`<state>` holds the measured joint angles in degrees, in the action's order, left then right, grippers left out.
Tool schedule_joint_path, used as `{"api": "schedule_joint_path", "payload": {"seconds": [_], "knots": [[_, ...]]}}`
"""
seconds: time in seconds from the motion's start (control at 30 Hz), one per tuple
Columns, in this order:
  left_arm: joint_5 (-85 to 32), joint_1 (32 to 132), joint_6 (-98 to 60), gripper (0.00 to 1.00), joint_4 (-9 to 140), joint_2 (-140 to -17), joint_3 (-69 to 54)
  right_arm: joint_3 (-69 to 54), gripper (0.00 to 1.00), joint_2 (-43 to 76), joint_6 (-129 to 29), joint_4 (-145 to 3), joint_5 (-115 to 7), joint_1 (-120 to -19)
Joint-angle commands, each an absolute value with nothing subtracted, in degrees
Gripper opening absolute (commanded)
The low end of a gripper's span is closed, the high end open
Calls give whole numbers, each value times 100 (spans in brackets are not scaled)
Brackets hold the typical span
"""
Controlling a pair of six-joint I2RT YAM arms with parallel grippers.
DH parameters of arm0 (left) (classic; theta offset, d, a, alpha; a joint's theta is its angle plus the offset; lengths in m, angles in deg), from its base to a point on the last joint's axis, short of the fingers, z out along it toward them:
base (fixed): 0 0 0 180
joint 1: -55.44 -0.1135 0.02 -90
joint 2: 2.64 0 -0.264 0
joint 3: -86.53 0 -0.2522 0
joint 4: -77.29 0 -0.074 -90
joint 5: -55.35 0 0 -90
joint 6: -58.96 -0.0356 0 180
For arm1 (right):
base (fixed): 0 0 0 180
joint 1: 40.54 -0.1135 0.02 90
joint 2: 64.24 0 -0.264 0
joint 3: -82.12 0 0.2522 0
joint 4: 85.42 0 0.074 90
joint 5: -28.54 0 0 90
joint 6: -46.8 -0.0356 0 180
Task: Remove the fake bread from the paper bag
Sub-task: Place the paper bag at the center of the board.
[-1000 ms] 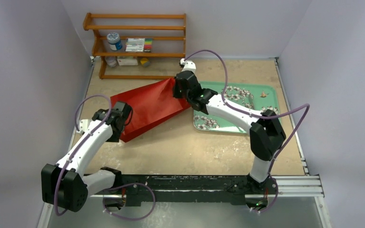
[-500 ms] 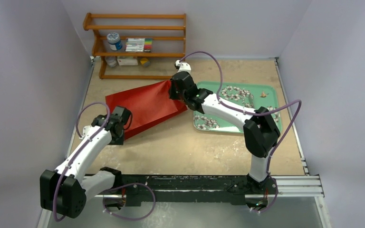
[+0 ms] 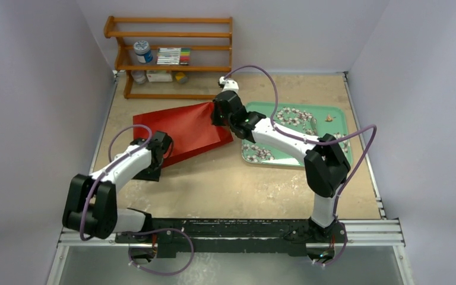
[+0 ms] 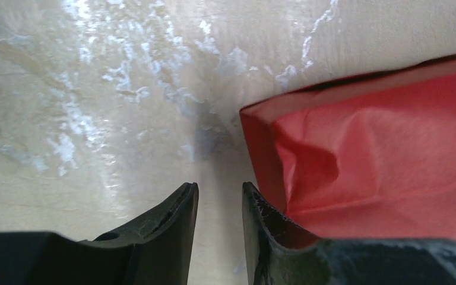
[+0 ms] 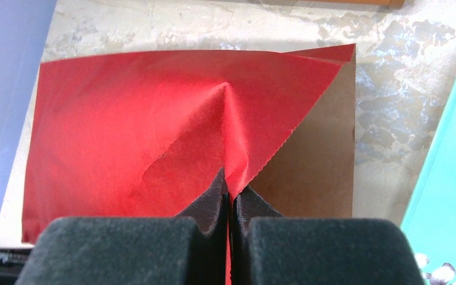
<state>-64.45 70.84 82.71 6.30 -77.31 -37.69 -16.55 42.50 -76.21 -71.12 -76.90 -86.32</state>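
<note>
The bag [image 3: 181,133] lies flat, its long axis running from the left gripper [image 4: 218,199] at its closed corner to the right gripper [image 5: 230,193], which is pinched tight on the mouth's rim. The left jaws stand slightly apart, empty. No bread shows (presumably inside).

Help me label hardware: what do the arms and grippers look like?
The left arm and right arm have white links and black joints, each trailed by a purple cable. The left gripper and right gripper are black, with tapered fingers.
</note>
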Motion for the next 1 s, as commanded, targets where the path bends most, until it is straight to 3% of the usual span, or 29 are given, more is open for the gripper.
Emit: {"api": "schedule_joint_path", "payload": {"seconds": [0.0, 0.63, 0.97], "knots": [[-6839, 6915, 8038, 34, 1073, -8173, -3302, -1497, 0, 3892, -7692, -7140, -7623, -8769], [-7319, 5625, 6850, 37, 1265, -8458, -2657, -2006, 0, 4596, -7619, -6991, -7521, -9717], [-7389, 5364, 6546, 38, 1370, -8841, -2392, -2023, 19, 4642, -7561, -7078, -7334, -9800]]}}
